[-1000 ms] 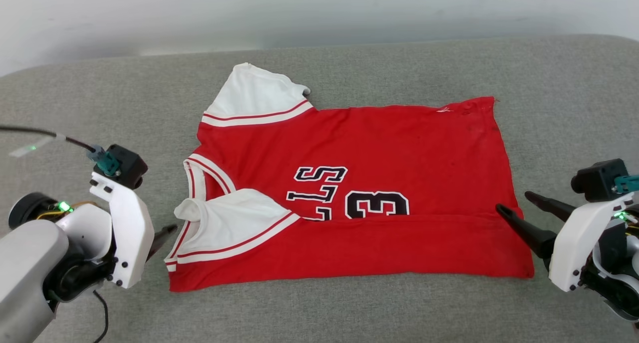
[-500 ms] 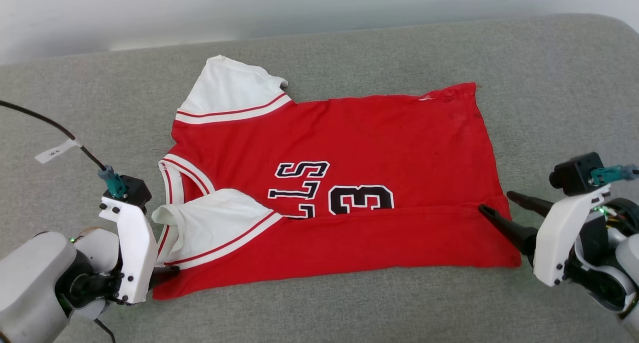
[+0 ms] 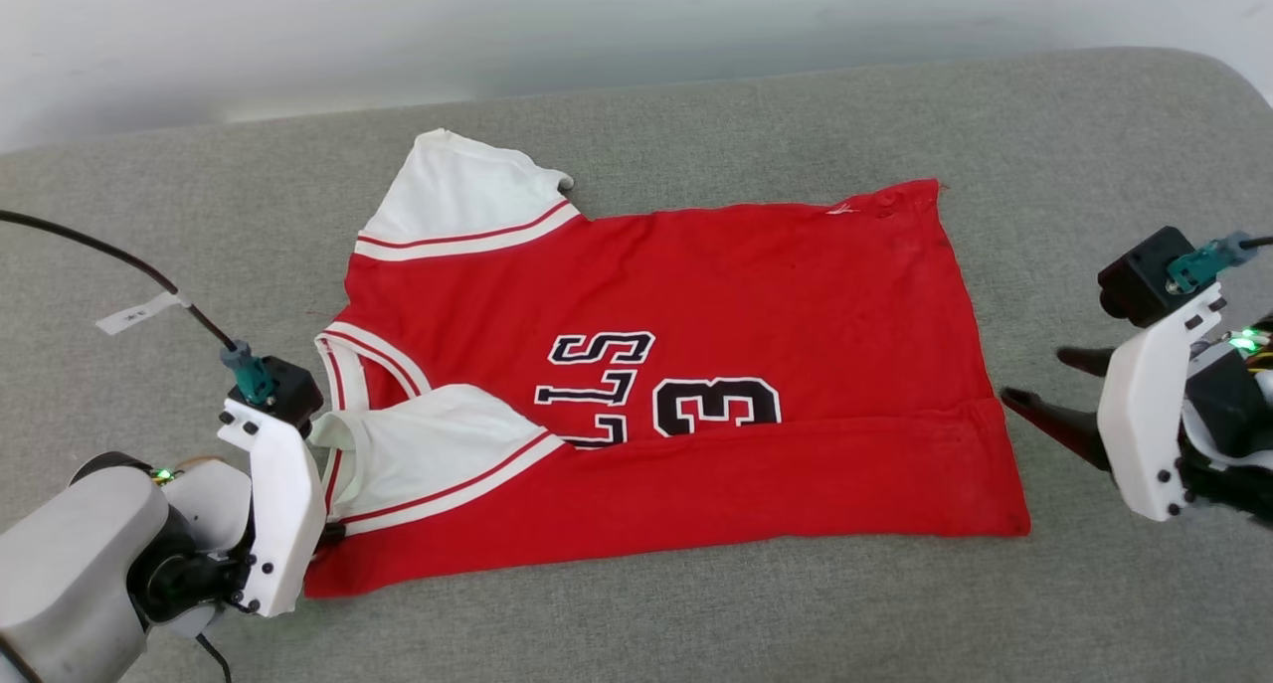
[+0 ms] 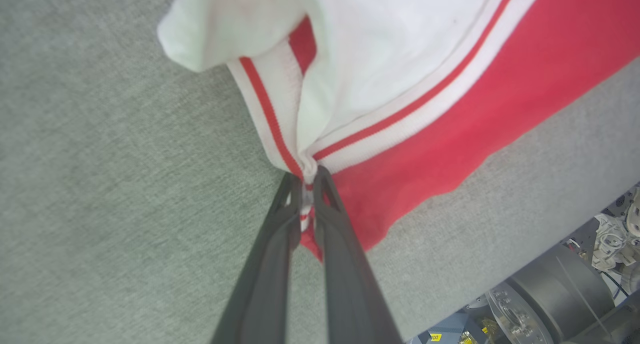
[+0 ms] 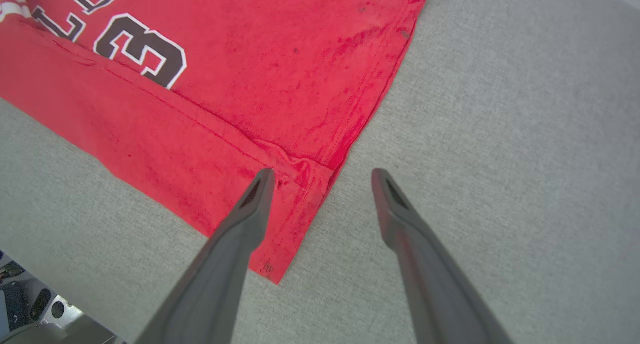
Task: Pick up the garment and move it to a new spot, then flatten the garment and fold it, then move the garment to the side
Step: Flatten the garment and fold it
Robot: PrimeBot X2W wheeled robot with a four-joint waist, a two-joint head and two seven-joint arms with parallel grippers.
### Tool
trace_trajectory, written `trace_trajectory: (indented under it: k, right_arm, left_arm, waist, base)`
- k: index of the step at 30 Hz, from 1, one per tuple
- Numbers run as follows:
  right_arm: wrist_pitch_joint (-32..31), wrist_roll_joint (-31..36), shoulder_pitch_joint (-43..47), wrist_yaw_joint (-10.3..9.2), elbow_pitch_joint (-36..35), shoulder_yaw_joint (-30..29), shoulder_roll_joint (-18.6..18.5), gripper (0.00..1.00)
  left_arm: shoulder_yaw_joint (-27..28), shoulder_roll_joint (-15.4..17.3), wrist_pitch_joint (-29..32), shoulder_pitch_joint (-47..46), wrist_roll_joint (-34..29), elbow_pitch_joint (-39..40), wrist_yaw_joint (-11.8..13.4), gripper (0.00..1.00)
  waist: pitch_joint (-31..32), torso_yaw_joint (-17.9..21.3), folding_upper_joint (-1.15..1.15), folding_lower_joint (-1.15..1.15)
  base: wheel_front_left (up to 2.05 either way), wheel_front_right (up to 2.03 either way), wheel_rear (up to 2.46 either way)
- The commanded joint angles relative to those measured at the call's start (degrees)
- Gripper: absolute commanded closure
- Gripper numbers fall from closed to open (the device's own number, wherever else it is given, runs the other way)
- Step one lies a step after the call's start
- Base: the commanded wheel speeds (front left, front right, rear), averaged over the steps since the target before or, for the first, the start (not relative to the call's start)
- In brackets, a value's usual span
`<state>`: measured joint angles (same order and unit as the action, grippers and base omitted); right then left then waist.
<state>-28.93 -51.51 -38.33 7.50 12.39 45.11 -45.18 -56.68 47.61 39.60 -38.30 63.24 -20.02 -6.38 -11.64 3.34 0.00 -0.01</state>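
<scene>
Reaches in low from the lower left of the head frame with the left claw (image 3: 333,534), white wrist bracket upright, black cable arching off toward the left edge. Grips the garment (image 3: 756,295) there: in the left wrist frame, dark tapered fingers (image 4: 345,264) nipped nearly together on ribbed white trim with thin red stripes, right where two bands meet in a pucker. Holds the right claw (image 3: 1034,375) at the right edge, slanted toward the hem, spread wide and gripping nothing, with one fingertip over the red corner and the other over bare worktop (image 3: 1094,166). Lies flat across the middle of that grey, finely woven worktop: smooth red knit, matte white sleeves, black white-edged lettering, near long edge folded over into a flat strip.
</scene>
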Motion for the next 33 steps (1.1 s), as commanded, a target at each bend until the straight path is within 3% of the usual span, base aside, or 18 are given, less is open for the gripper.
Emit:
trace_trajectory:
  k: [1,5,10,23,24,25,26,33]
  right_arm:
    - [-3.6,-1.1,-1.7,-0.02,-0.6,1.3,-1.1,0.0]
    - [-13.4,-3.0,-4.0,-0.02,-1.0,4.3,-2.6,0.0]
    - [-19.3,-5.6,-3.8,-0.02,2.5,5.5,0.2,0.0]
    - [-17.6,-5.1,1.3,-0.02,14.3,9.7,10.0,0.0]
    - [-17.2,-5.3,1.5,-0.01,14.3,10.1,10.0,0.44]
    - [-16.4,-5.6,1.4,-0.01,14.1,10.0,9.9,0.96]
    - [-15.8,-5.7,1.0,-0.01,13.9,9.9,9.6,1.0]
    - [-11.9,-7.0,-0.9,-0.02,8.7,9.5,3.7,1.0]
  left_arm:
    - [-0.4,0.5,-0.4,-0.2,-0.6,0.6,-0.1,1.0]
    - [-1.0,1.3,-1.3,-0.8,-1.7,3.0,-0.5,1.0]
    - [-1.4,1.4,-1.5,-1.7,-2.5,5.6,-0.7,1.0]
    - [-2.0,1.2,-1.9,-2.3,-3.9,8.1,-0.3,1.0]
    - [-2.0,1.4,-2.0,-2.0,-3.8,8.1,-0.2,1.0]
    - [-2.0,1.6,-2.0,-1.7,-3.8,8.1,-0.2,1.0]
    - [-2.0,1.7,-2.1,-1.3,-3.7,8.2,0.0,1.0]
    - [-1.6,3.3,-2.3,0.4,-2.2,10.1,0.3,1.0]
  waist:
    - [0.2,-0.2,0.0,0.01]
    - [0.0,-0.9,0.0,0.01]
    - [-1.1,-1.8,0.0,0.01]
    - [-3.4,-3.3,0.0,0.01]
    - [-3.4,-3.2,0.0,0.01]
    - [-3.2,-3.0,0.0,0.01]
    - [-3.0,-2.9,0.0,0.01]
    - [0.0,-2.2,0.0,0.01]
  base:
    - [0.0,0.0,0.0]
    - [0.0,0.0,0.0]
    - [0.0,0.0,0.0]
    - [0.0,0.0,0.0]
    - [0.0,0.0,0.0]
    - [0.0,0.0,0.0]
    - [0.0,0.0,0.0]
    - [0.0,0.0,0.0]
